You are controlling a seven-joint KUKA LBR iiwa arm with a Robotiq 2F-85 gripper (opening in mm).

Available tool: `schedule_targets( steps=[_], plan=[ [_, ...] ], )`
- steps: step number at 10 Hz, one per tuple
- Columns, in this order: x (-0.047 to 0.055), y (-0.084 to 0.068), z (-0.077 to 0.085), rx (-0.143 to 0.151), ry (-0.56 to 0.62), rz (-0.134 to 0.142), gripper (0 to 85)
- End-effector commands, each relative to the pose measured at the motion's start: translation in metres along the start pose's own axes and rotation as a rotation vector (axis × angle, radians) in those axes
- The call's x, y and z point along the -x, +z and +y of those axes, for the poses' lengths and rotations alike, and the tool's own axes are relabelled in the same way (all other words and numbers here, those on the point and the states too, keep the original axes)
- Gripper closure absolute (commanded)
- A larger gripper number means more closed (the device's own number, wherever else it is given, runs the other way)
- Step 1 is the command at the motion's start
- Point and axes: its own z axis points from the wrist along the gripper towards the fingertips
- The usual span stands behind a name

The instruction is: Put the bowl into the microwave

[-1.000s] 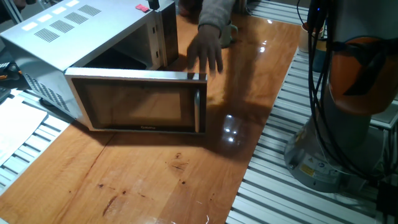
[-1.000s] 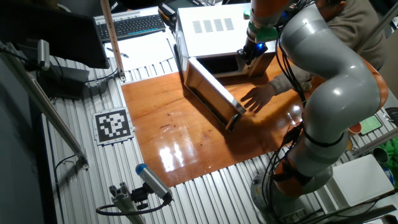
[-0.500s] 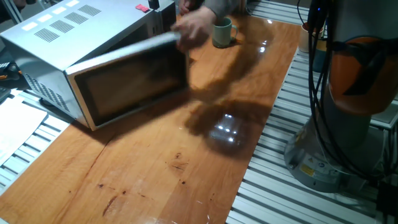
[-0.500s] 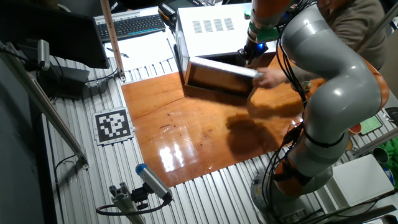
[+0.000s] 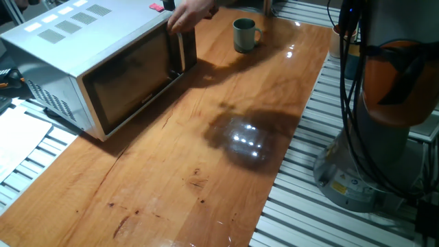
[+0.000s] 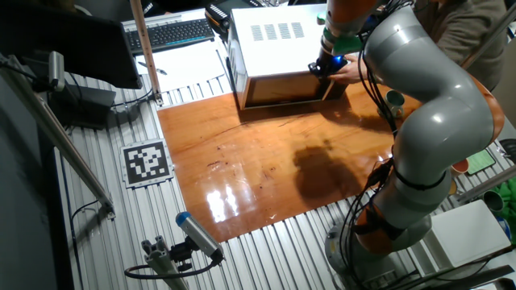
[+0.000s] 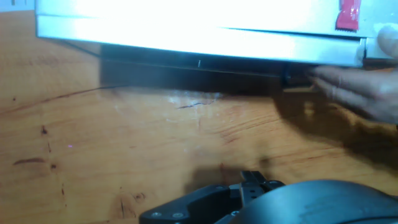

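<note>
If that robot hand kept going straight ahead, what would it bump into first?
Most likely the wooden table, just in front of the microwave: the hand view's centre shows bare wood. The person's hand lies off to one side. Depth is hard to judge.

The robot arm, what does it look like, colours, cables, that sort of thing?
The robot arm is a bulky, rounded build of glossy silver-grey links with orange bands at the joints. Black cables hang beside its base. The gripper looks dark, with a small blue light; its fingers are hard to make out.
</note>
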Motion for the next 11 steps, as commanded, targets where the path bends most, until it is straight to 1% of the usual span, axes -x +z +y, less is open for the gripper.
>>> schedule_targets(
  steps=[1,2,4,5,6,7,9,11],
  plan=[
    [0.000,0.000,0.000,0.000,-0.002,0.000,85.0],
    [0.001,0.001,0.000,0.001,-0.002,0.000,85.0],
    [0.004,0.004,-0.006,0.006,-0.005,0.001,85.0],
    [0.006,0.007,-0.010,0.018,0.003,0.001,85.0],
    [0.008,0.010,-0.014,0.024,0.006,0.000,85.0],
    [0.009,0.012,-0.016,0.021,0.008,0.000,85.0],
    [0.011,0.014,-0.021,0.026,0.012,0.005,85.0],
    [0.011,0.015,-0.022,0.018,0.049,0.005,85.0]
  ],
)
